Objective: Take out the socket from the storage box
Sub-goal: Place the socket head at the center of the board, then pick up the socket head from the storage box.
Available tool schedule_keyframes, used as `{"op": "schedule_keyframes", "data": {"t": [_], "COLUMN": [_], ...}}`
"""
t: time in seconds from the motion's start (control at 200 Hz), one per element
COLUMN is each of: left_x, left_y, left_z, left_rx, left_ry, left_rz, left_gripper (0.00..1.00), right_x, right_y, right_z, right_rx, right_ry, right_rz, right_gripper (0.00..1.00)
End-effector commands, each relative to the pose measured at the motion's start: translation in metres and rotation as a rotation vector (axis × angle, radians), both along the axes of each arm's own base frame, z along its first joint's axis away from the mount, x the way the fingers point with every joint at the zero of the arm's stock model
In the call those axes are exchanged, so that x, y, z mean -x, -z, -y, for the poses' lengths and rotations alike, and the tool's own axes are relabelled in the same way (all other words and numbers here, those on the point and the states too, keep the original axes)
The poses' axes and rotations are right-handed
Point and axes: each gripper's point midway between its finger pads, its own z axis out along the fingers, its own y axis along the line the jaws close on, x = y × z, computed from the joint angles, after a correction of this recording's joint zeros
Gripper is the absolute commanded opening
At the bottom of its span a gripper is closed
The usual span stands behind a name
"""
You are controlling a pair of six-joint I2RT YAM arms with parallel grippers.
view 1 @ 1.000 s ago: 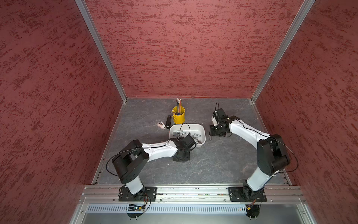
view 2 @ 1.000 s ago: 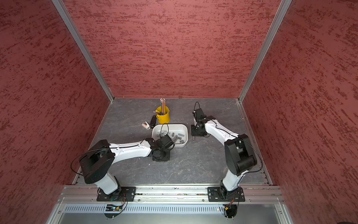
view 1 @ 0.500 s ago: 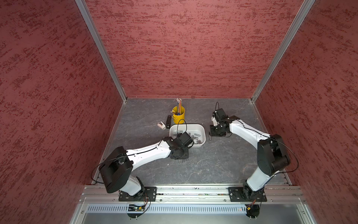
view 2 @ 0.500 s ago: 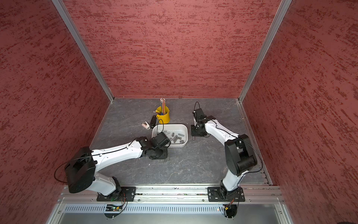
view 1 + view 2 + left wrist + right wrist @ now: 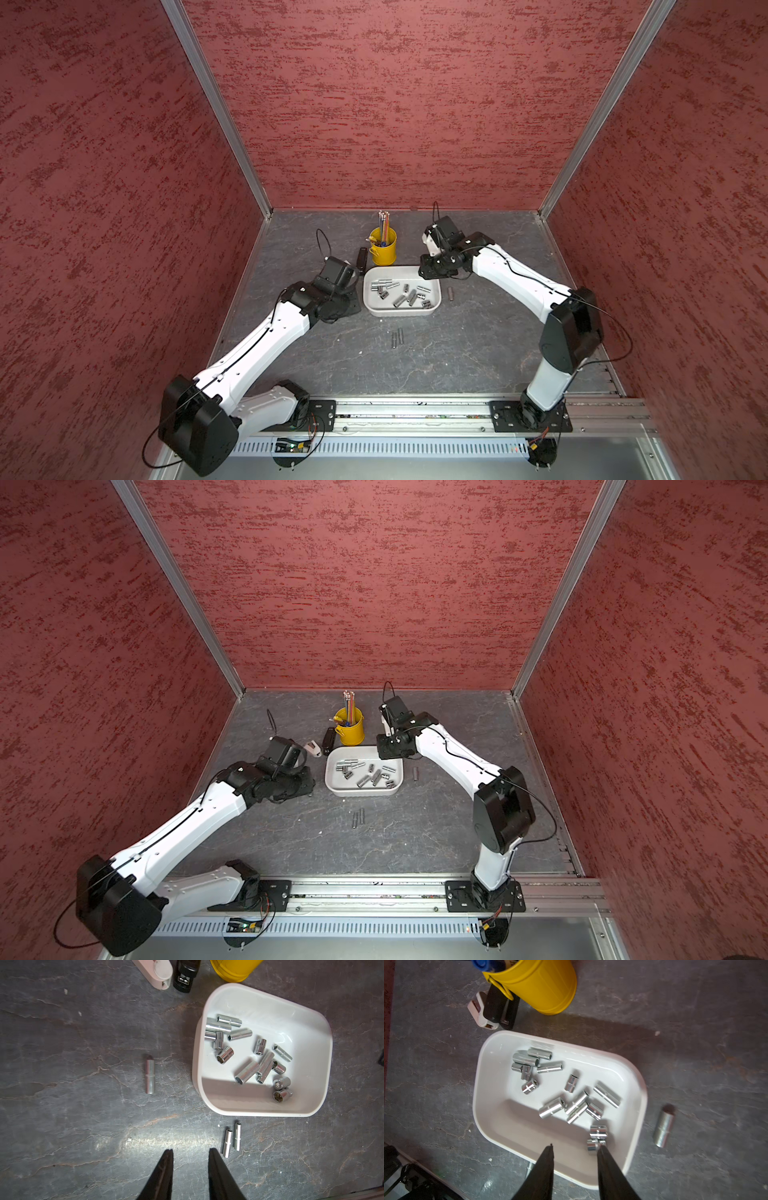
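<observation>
The storage box [image 5: 401, 312] sits on the grey bench [image 5: 478, 353] between the two arms, just in front of a yellow pen cup [image 5: 384, 249]. About a dozen shiny sockets [image 5: 247, 1071] lie loose on its white floor, some long and slim, some short and stubby, several touching each other. Four more lie outside it on the bench: a slim pair [image 5: 397, 337] side by side just in front of the box, a single socket [image 5: 451, 293] just beside its right end, and a fourth socket [image 5: 150, 1077] off its left end, seen only in the left wrist view. The left arm [image 5: 266, 345] reaches to the left end of the box. The left jaws stand apart with nothing between them, above bare bench. The right arm [image 5: 511, 274] reaches over the box's far right corner. The right jaws are apart too, hanging above the box and holding nothing. One tip overlaps a short socket [image 5: 593, 1145] near the box wall in the right wrist view, but is well above it, not touching. A small black item [image 5: 185, 976] and a pale pink one [image 5: 160, 974] lie beside the cup
</observation>
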Motion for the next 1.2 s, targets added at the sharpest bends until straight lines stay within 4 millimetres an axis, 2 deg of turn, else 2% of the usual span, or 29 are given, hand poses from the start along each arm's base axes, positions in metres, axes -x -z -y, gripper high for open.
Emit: {"op": "schedule_keyframes", "data": {"t": [0.0,0.085,0.17,0.431,1.197], "left_x": [0.013,0.016,0.016,0.019,0.016], "left_y": [0.005,0.004,-0.003,-0.01,-0.002], "left_z": [-0.017,-0.023,-0.016,-0.01,-0.012], "left_rx": [-0.028,-0.023,0.014,0.043,0.025], "left_ry": [0.021,0.011,0.037,0.075,0.069], "left_rz": [-0.038,-0.025,-0.009,0.012,0.006], "left_gripper": [0.32,0.32,0.33,0.35,0.35], "right_x": [0.003,-0.002,-0.007,-0.016,-0.037], "right_y": [0.026,0.037,0.05,0.083,0.135], "right_z": [-0.015,-0.028,-0.034,-0.039,-0.037], "right_rx": [0.051,0.075,0.1,0.159,0.263], "right_ry": [0.014,0.016,0.026,0.059,0.111], "right_rz": [-0.087,-0.106,-0.124,-0.157,-0.17], "right_gripper": [0.38,0.38,0.38,0.38,0.33]}}
